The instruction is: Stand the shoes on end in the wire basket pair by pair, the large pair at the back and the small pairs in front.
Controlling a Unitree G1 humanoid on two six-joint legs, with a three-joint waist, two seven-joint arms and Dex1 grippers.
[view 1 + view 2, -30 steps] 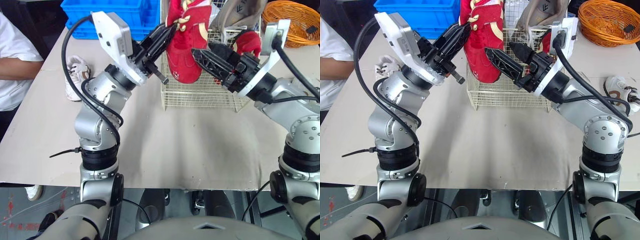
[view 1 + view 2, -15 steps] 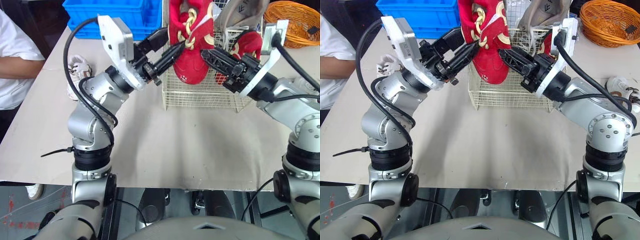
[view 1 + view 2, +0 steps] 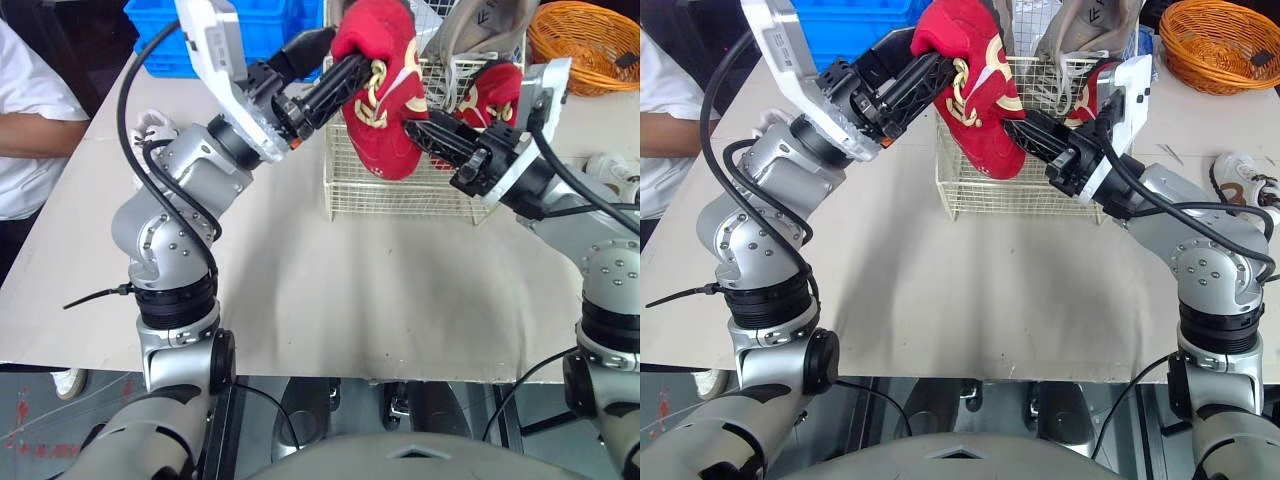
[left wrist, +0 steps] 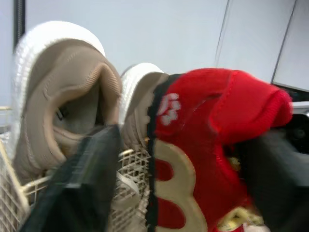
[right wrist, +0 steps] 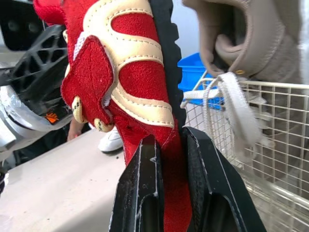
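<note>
Right gripper squeezed tight on low end of red fuzzy shoe with cream stripes, upper middle of head view. Shoe tilted, up at front left corner of white wire basket. Left gripper at shoe's top; grip hard to tell. Big tan shoes stand in basket behind.

Two red shoes, two large taupe shoes and two white sneakers, one sneaker on each side of the wire basket. One wire basket, one blue crate, one orange wicker basket.
</note>
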